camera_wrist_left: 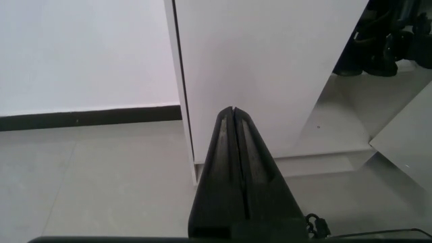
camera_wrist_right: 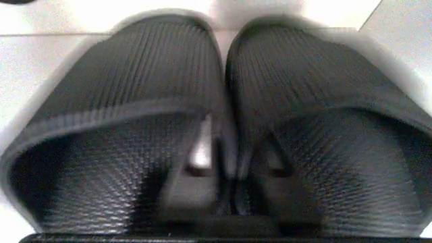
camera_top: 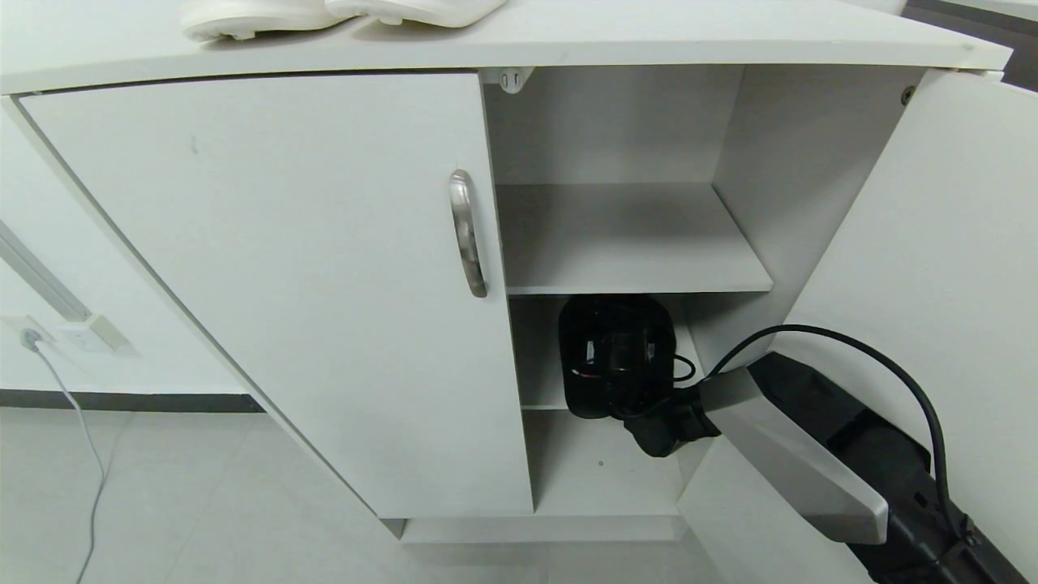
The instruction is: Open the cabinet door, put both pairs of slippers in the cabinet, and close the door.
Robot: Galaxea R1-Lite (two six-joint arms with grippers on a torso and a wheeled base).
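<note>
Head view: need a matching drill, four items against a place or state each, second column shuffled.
Items
1. black slippers
2. white slippers
3. left door
4. right door

Place or state
A. swung open
B. lying on the cabinet top
C. shut
D. inside, under the shelf

Pairs: 1-D, 2-B, 3-C, 4-A

One white cabinet (camera_top: pixel 649 40): left door (camera_top: pixel 284 268) shut, with metal handle (camera_top: pixel 468 234); right door (camera_top: pixel 932 284) open. Black slippers (camera_top: pixel 616 353) inside, under the upper shelf (camera_top: pixel 624 243). White slippers (camera_top: pixel 324 15) on top.
</note>
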